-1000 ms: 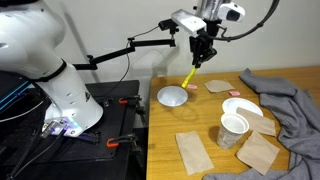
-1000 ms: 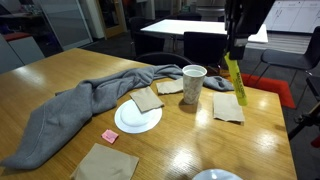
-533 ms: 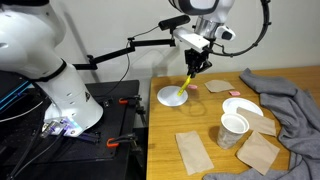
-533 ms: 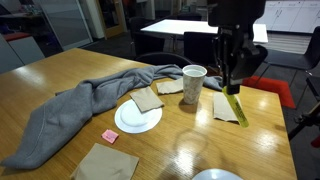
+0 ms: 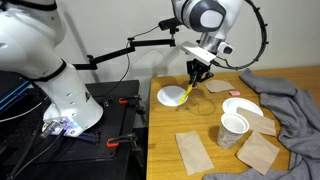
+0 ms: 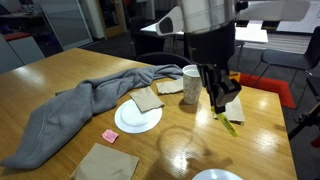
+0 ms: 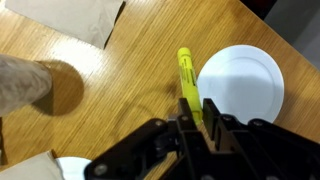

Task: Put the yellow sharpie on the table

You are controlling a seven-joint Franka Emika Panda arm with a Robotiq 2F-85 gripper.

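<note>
Hovering over wooden table (image 7: 120,75), tool (image 7: 196,118) clamped on yellow sharpie (image 7: 186,80); office rm (image 6: 60,25) behind

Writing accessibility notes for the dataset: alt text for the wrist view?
The gripper grips a yellow sharpie, whose free end points up the frame over the wooden table. A round white dish sits just right of the pen, and a brown paper napkin lies at top left.
</note>
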